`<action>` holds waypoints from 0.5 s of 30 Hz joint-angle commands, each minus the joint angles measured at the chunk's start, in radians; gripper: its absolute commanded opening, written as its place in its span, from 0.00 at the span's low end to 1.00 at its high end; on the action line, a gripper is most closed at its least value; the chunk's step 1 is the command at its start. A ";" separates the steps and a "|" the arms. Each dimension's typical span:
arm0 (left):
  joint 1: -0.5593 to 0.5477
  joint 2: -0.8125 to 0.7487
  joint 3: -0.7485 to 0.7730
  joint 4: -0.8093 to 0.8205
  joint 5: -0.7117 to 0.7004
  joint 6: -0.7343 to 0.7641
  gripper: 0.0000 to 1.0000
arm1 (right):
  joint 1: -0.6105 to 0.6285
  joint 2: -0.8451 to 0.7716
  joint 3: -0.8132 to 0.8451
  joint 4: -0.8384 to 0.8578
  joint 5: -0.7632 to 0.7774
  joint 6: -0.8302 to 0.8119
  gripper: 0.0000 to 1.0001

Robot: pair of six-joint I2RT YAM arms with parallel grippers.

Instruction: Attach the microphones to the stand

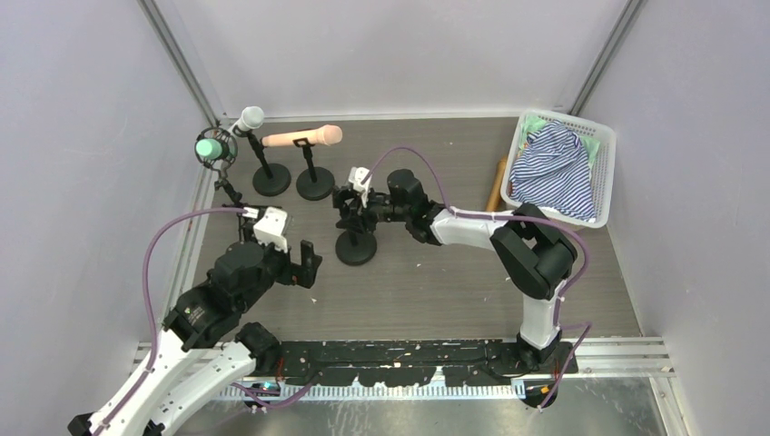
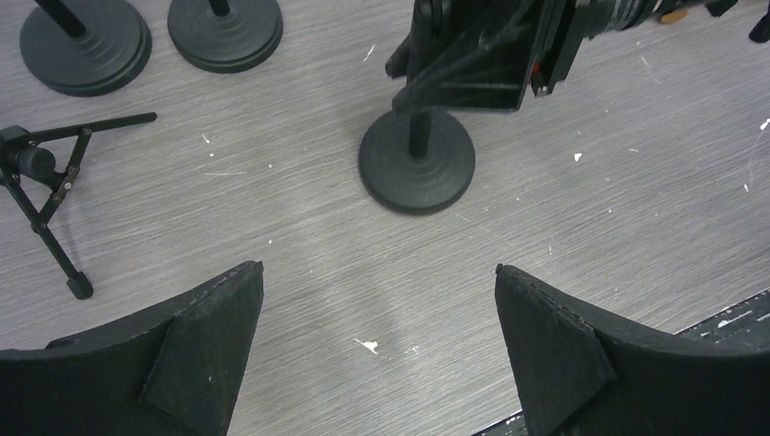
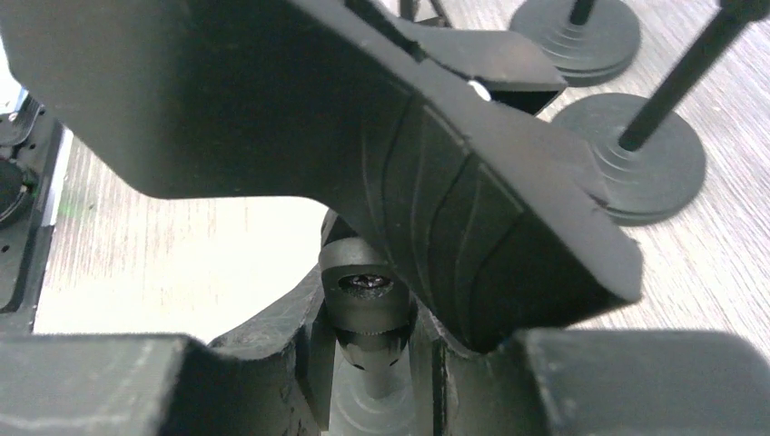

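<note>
The mint green microphone [image 1: 211,145] sits on a tripod stand. The white microphone [image 1: 247,119] and the peach-pink microphone [image 1: 304,137] sit on round-base stands at the back left. The golden-brown microphone [image 1: 497,184] lies on the table beside the basket. A fourth stand [image 1: 356,245] has an empty black clip [image 3: 472,200]. My right gripper [image 1: 350,207] is at its top, fingers closed on the swivel joint [image 3: 368,291] under the clip. My left gripper [image 1: 307,263] is open and empty, high over the table, near that stand's base [image 2: 417,162].
A white basket [image 1: 607,136] with a striped cloth [image 1: 549,168] stands at the back right. The tripod's legs [image 2: 45,182] and two round bases [image 2: 84,41] [image 2: 225,27] lie to the left. Grey walls close in the table on three sides.
</note>
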 commanded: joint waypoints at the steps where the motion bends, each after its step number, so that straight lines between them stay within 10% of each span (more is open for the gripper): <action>1: -0.003 -0.062 0.021 0.003 0.022 0.020 1.00 | 0.025 -0.089 -0.012 0.007 -0.006 -0.068 0.25; 7: -0.005 -0.145 -0.038 0.030 0.026 0.031 1.00 | 0.024 -0.162 -0.101 0.054 0.116 -0.060 0.69; 15: -0.003 -0.157 -0.040 0.029 0.000 0.028 1.00 | 0.024 -0.291 -0.254 0.060 0.212 -0.040 0.73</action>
